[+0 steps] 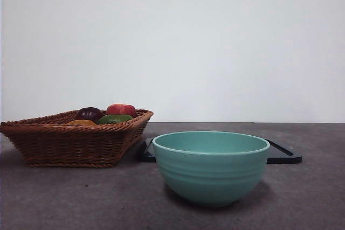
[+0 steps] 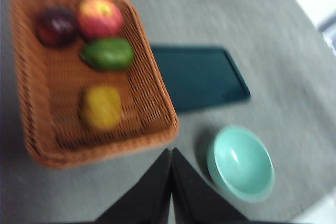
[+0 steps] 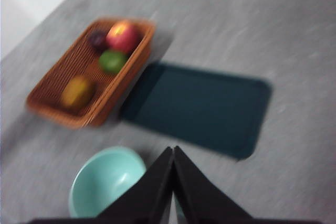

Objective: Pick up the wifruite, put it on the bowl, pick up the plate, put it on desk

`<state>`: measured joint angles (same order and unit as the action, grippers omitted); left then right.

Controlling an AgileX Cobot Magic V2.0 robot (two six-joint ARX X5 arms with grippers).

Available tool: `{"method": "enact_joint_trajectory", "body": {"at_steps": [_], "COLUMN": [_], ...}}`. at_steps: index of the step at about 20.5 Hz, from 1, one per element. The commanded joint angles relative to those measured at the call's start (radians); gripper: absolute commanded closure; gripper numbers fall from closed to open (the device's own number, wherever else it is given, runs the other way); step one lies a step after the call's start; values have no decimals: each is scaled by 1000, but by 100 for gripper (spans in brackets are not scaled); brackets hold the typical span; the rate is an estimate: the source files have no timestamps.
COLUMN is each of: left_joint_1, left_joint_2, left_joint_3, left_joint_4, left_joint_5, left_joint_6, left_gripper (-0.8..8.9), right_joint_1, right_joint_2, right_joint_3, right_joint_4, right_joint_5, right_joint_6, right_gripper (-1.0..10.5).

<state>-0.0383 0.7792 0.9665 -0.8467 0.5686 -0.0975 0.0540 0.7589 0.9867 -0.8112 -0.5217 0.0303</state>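
Front and centre, low in the frame, sits the mint-green bowl [image 1: 211, 166], empty and upright on the dark grey desk [image 1: 64, 197]. Behind it a flat dark tray [image 1: 283, 154] pokes out on both sides, lying right beside the wicker basket [image 1: 70, 144] at the left of the frame. Up in that basket, four fruits: a dark purple one [image 1: 89, 113], a red one [image 1: 121, 110], a green one [image 1: 114, 118], and the wifruite [image 1: 81, 123], just a brownish-orange sliver peeking over the rim in the front view. The blurred left wrist view shows the wifruite [image 2: 101, 108] lying alone in the basket, apart from the other three. No arm shows in the front view. Both grippers hang high above the scene, left gripper [image 2: 171, 153] and right gripper [image 3: 173, 150] alike, each with its jaws pressed together, tips meeting, nothing between them.
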Motion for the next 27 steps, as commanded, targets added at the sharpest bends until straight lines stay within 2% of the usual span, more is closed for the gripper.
{"method": "enact_joint_trajectory", "body": {"at_steps": [1,5,9,10,11,13,14,15,20,27], "left_joint_1": [-31,-93,-114,-114,-114,-114,-114,-114,-115,-184], "left_joint_2": [27,36,37,37,37,37,37,37,38,125], "left_joint_3": [56,73,73,73,73,73,73,73,73,82], "left_joint_4": [-70,-142,-175,-179,-179,-178,-178,-178,-176,-69], "left_joint_5": [13,12,12,12,12,11,11,11,-10,-176], "left_joint_6": [110,143,142,141,135,134,134,130,113,65], "left_gripper": [805,805,804,777,712,482,407,363,353,353], "right_joint_1": [43,143,205,206,206,206,206,206,206,206], "right_joint_2": [32,60,64,63,63,63,63,63,63,63], "right_joint_3": [36,45,45,45,45,45,45,45,45,45], "right_joint_4": [-59,-137,-143,-143,-143,-143,-143,-142,-140,-135], "right_joint_5": [-7,-2,-2,-2,-2,0,1,6,6,6], "right_joint_6": [-82,-126,-127,-126,-121,-108,-105,-97,-94,-94], "right_gripper": [942,942,942,934,893,623,525,492,492,492]}}
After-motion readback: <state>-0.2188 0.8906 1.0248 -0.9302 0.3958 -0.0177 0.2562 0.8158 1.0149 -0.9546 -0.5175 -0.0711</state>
